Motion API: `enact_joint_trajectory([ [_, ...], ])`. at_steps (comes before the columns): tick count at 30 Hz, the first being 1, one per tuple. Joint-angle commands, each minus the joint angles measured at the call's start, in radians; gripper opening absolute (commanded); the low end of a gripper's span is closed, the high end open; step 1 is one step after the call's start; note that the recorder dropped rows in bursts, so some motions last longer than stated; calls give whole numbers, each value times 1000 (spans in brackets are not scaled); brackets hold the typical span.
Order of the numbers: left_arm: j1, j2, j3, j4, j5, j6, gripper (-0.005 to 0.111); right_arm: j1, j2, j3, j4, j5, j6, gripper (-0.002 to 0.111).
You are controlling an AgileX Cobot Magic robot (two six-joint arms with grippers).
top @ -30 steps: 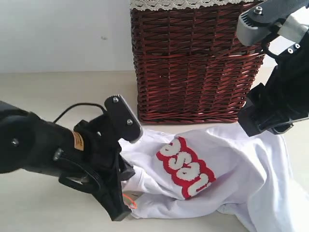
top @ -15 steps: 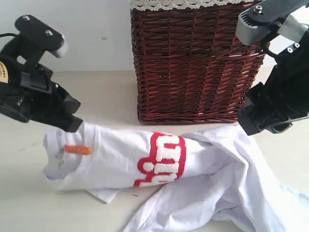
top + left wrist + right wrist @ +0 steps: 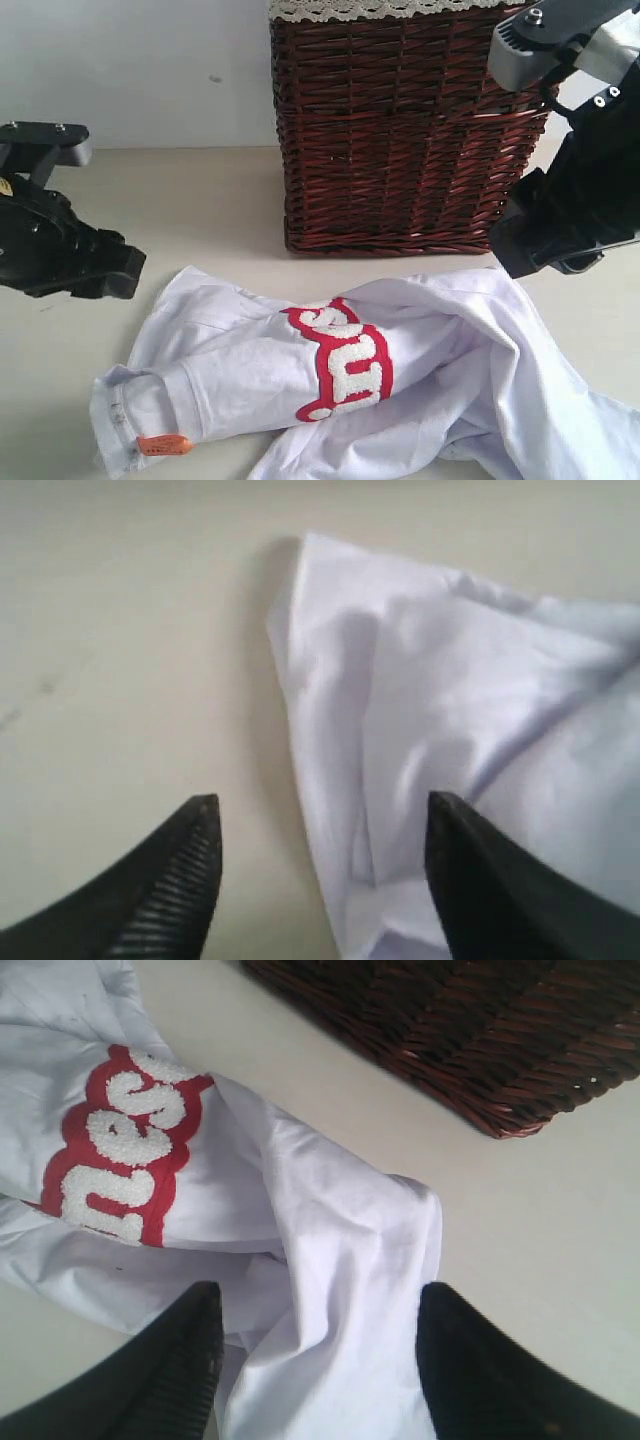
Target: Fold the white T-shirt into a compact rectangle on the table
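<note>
the left gripper (image 3: 322, 802) has let go of the shirt (image 3: 240, 370) and drawn back leftward, its jaws apart and empty. the shirt lies crumpled on the table (image 3: 200, 200) before the basket (image 3: 400, 130). the right gripper (image 3: 315, 1295) is spread above a fold, not pinching it.

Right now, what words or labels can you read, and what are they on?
"nes", roughly, with the rest hidden in folds: fuzzy lettering outlined in red on the white T-shirt.
Orange tag on the shirt's edge: too small to read.
Wicker basket: no writing seen.
</note>
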Motion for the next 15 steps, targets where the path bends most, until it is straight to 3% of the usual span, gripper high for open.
enact_joint_trajectory([
  [1,-4,-91,-4,-63,215,63,58,-5,-9,4,-1,-12,-9,55],
  [6,-4,-254,40,-105,361,76,58,-5,-9,4,-1,-8,-9,55],
  [12,-4,-391,190,-377,391,272,58,-5,-9,4,1,-4,-9,55],
  [15,-4,-390,295,-465,335,331,58,-5,-9,4,1,-4,-9,55],
])
